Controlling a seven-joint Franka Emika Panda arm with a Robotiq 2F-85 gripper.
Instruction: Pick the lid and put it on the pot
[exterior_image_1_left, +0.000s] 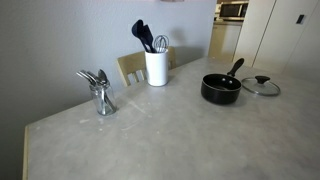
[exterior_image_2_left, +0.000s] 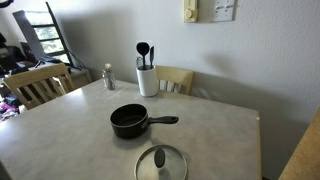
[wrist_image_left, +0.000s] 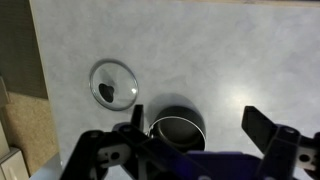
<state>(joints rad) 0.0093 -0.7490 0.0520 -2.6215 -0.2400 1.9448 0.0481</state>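
The black pot stands on the pale stone table, its long handle pointing toward the far side in this exterior view; it also shows in the other exterior view. The glass lid lies flat on the table beside the pot, apart from it. In the wrist view the lid lies to the upper left of the pot. My gripper shows in the wrist view, open and empty, high above the table over the pot. It is not seen in this exterior view, but shows at the left edge of the other.
A white utensil holder with dark utensils stands at the table's far edge. A glass jar of spoons stands further along. Wooden chairs stand round the table. The table edge is near the lid.
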